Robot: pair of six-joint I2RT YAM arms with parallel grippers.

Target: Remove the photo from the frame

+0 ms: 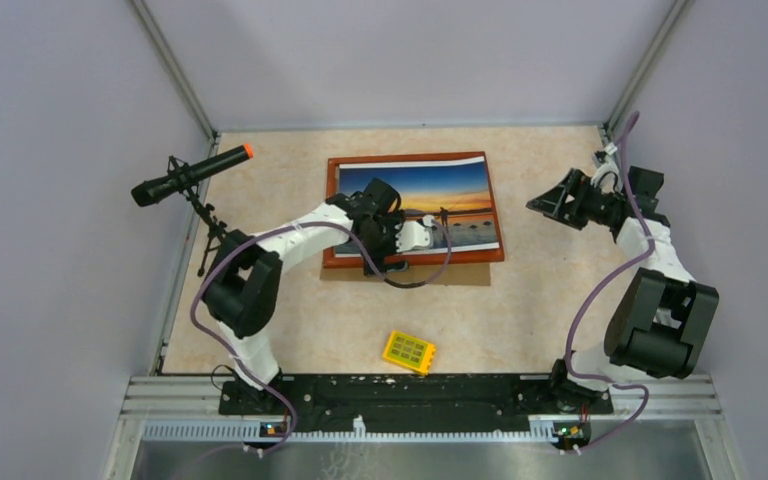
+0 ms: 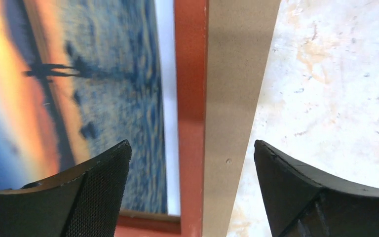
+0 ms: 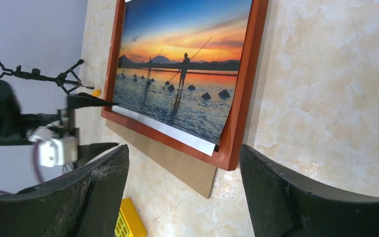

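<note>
Reddish-brown wood borders the frame (image 1: 475, 257), which from above lies flat and face up on the table (image 1: 540, 310); the photo (image 1: 450, 200) lies inside that border, and a brown backing board (image 1: 465, 272) juts out under the near edge, likely loosened so the layers can be parted; the left tool (image 1: 378, 258) bends down over the near left corner, while the right tool (image 1: 545, 200) hangs raised, well apart to the right, probably so as not to block the work; in the left wrist view the fingers (image 2: 98, 187) are spread wide, one over the print and one over bare table; they straddle border and board and grip nothing, a stance that suits closing on that edge; in the right wrist view that tool's fingers (image 3: 94, 192) likewise gape with nothing between them, facing the frame's near right corner; there the photo's white margin seems to ride onto the border, so I judge it partly loose.
</note>
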